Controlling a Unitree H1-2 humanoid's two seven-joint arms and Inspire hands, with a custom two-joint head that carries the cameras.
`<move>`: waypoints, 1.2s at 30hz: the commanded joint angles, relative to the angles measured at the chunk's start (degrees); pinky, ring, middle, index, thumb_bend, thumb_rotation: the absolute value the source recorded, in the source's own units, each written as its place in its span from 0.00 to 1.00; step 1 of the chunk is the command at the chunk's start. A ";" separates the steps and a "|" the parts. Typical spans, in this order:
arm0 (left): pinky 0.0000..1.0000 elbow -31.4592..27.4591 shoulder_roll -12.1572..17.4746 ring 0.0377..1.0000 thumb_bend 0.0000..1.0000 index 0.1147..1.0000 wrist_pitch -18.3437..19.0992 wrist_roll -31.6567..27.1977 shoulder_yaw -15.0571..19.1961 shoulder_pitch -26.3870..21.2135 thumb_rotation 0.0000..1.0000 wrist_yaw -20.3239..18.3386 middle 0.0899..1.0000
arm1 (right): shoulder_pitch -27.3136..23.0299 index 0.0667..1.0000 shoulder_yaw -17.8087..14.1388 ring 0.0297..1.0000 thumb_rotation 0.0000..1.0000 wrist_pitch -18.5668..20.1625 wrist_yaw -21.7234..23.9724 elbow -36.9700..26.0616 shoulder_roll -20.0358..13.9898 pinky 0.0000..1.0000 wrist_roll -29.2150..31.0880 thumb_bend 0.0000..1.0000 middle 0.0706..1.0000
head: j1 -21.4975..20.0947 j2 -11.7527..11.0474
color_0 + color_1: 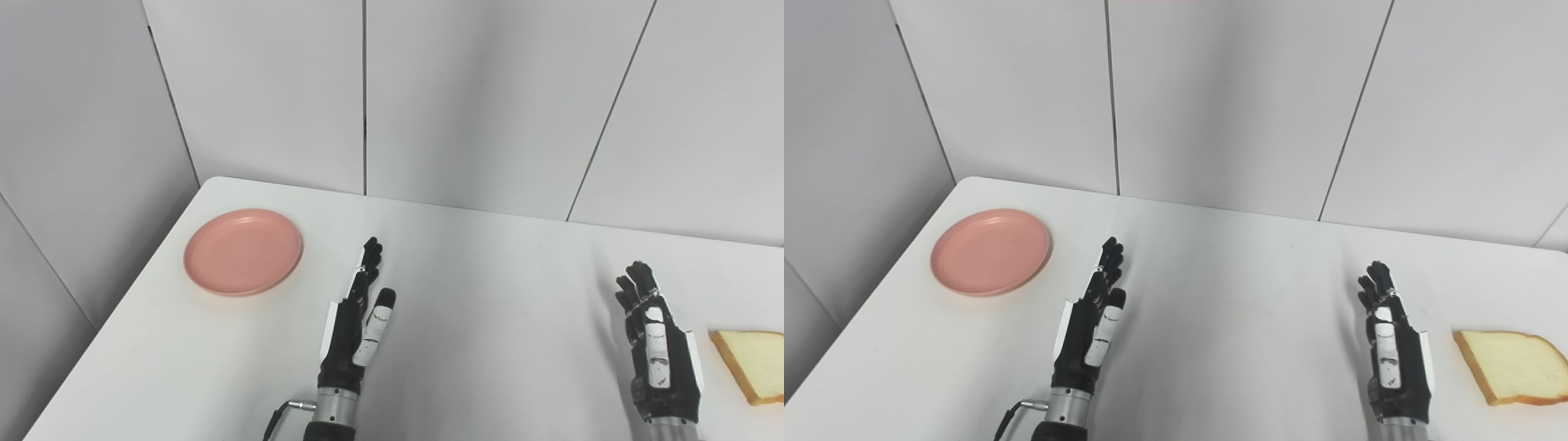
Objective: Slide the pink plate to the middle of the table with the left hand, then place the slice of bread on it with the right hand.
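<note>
My left hand (358, 318) is spread and empty, beside the pink plate (243, 251). The plate lies near the table (490, 294) edge. A clumsy push could drop it.

No text, label or number is legible anywhere.

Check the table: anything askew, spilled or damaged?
Nothing stands out. The pink plate sits flat and empty at the table's far left, the bread slice lies flat and whole at the right, and both hands, left and right, are open, touching neither.
</note>
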 commanded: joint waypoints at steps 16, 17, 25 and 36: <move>0.80 -2.98 16.04 0.79 0.96 0.73 -2.24 -8.66 10.42 -11.98 0.90 -0.43 0.76 | 4.95 0.88 0.68 0.89 0.85 -1.26 0.00 4.09 2.30 0.93 -1.28 0.58 0.90 | -2.74 0.63; 0.78 -2.65 16.86 0.79 0.97 0.72 -2.12 -9.27 11.25 -12.95 0.91 -0.68 0.76 | 5.02 0.88 0.72 0.89 0.85 -1.06 0.06 3.88 2.33 0.92 -1.21 0.57 0.90 | -2.80 0.68; 0.71 -0.41 24.13 0.77 0.98 0.67 2.04 -11.06 14.79 -18.05 0.93 -3.34 0.75 | 4.96 0.88 0.77 0.88 0.80 -1.90 -0.07 3.74 2.98 0.89 -1.16 0.55 0.89 | -3.10 1.16; 0.77 9.82 31.40 0.80 1.00 0.70 5.95 -20.65 20.51 -22.77 0.85 -8.21 0.77 | 4.95 0.87 0.69 0.86 0.76 -0.69 -0.10 2.59 3.11 0.88 -0.65 0.55 0.87 | -2.82 1.82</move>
